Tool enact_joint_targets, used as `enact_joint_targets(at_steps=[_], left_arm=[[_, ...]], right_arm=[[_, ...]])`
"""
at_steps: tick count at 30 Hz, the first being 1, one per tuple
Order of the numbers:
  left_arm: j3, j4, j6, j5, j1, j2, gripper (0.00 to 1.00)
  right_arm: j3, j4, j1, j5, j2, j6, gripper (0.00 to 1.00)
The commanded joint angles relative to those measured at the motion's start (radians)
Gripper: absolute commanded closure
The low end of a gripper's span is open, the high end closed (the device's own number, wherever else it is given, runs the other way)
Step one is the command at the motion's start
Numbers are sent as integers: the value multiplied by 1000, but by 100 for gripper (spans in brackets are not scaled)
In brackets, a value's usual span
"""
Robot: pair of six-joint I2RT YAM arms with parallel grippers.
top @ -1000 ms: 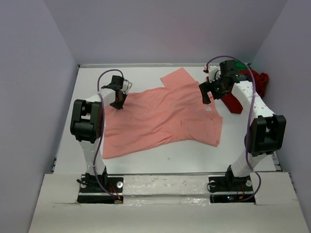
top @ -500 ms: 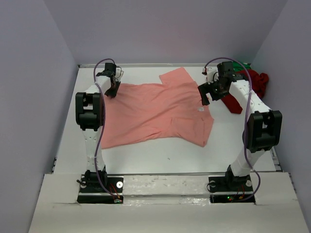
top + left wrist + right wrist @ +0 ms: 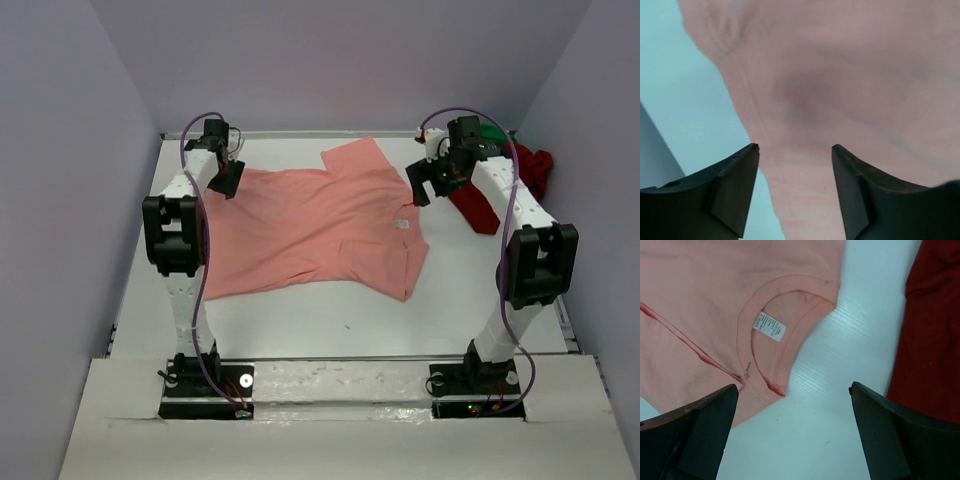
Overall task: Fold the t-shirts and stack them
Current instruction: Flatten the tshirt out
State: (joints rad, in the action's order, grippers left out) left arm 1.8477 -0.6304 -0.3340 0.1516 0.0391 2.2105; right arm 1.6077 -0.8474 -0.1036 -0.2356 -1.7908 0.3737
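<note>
Top external: high above the near edge, facing down over the whole surface [image 3: 300, 320]. Left wrist: very close on the salmon-pink t-shirt [image 3: 850, 75], blurred. Right wrist: near, straight down on its collar [image 3: 745, 340], shared with top external.

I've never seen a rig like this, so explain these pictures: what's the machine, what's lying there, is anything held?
Two robot arms are bolted at the near edge of a white table. One picture looks down from above and behind them; the other two come from wrist cameras, black fingers at the bottom. A salmon-pink t-shirt lies spread out; a dark red t-shirt and some green cloth sit far right. The left gripper and right gripper are both open, holding nothing.
</note>
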Motion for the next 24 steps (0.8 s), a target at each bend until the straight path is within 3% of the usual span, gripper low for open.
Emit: enact_joint_targets(at_steps=[1, 3, 8, 15, 24], left_arm=[[-10, -14, 18, -40, 8, -311, 24], [-30, 1, 20, -52, 8, -432, 12], [-180, 109, -34, 41, 8, -667, 1], [-629, 214, -49, 157, -91, -906, 1], [-857, 228, -31, 169, -165, -1075, 1]], right_arm=[[141, 16, 8, -44, -41, 21, 0], [185, 10, -14, -44, -103, 31, 0], [315, 4, -68, -53, -271, 53, 0], [492, -10, -114, -70, -540, 77, 0], [590, -18, -143, -99, -640, 83, 0]])
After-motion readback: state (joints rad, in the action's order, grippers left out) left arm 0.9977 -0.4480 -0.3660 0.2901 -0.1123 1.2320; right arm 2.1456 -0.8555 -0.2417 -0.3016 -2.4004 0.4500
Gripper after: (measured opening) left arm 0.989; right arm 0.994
